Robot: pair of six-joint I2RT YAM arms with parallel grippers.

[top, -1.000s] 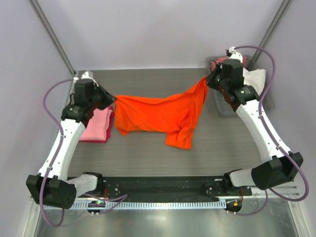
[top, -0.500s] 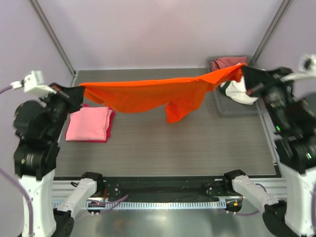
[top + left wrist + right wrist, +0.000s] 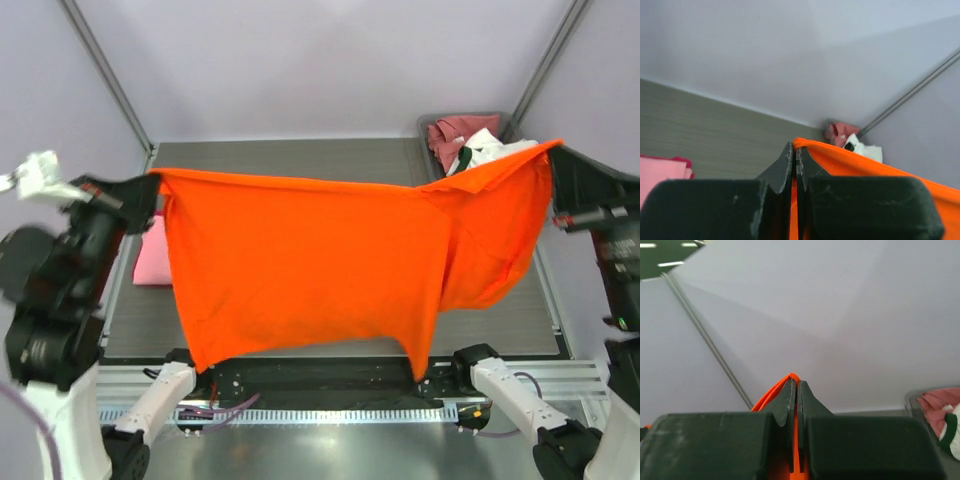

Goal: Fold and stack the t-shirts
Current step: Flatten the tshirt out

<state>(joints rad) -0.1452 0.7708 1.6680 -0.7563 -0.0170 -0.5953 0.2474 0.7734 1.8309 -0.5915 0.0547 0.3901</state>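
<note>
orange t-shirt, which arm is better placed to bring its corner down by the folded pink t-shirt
Left, probably: the left pincer grips the orange t-shirt corner on the side of the folded pink t-shirt; the right pincer holds the far corner.

The top camera looks down from high behind the arms toward 12 o'clock, over the whole surface (image 3: 300,155). Each wrist camera peers close along its own claw: the left claw (image 3: 794,160) toward 1 o'clock, the right claw (image 3: 794,395) toward roughly 11. All three views share the orange shirt (image 3: 300,260) and the rose shirt (image 3: 455,130).
</note>
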